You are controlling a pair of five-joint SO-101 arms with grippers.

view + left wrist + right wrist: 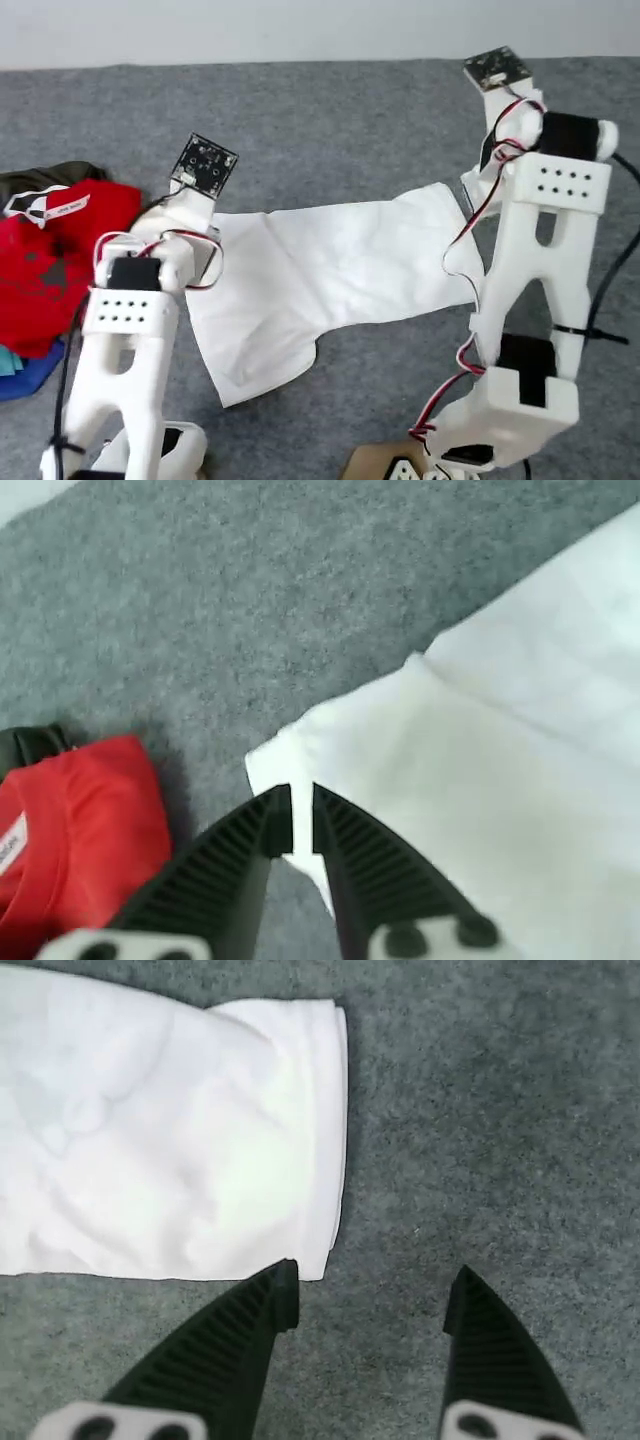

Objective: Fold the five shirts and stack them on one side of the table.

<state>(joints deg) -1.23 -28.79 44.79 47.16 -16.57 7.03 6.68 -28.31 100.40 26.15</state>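
Starting nearest: looking at one white shirt (320,270) lying folded in half across the middle of the bench (330,120), with a loose flap sagging toward the near edge. Farther in, at the shirt corner toward the left edge, spotting the left end effector (291,815), closed down to a hairline slit and, by the look of it, hovering empty above the cloth. Across at the shirt's other end, finding the right end effector (375,1295) spread wide, holding nothing, with one tip over the hem corner and the other over bare bench. Judging the step as getting both corners gripped for the next fold. To do it well: drop the right end effector straight down, slide one tip under the hem, and close on a single corner, not on a bunched wad. Then lift both corners level, keep the cloth taut, carry it over in one sweep, and lay edge on edge without dragging the near flap into a crease. Now the count: two arms, two end effectors, one white shirt laid out. Over by the left edge, counting a heap near to far: a blue one (30,378), a sliver of teal (8,362), a red one (55,260), a dark one (45,178) at the back. Makes five by colour, though hard to be sure under that heap.
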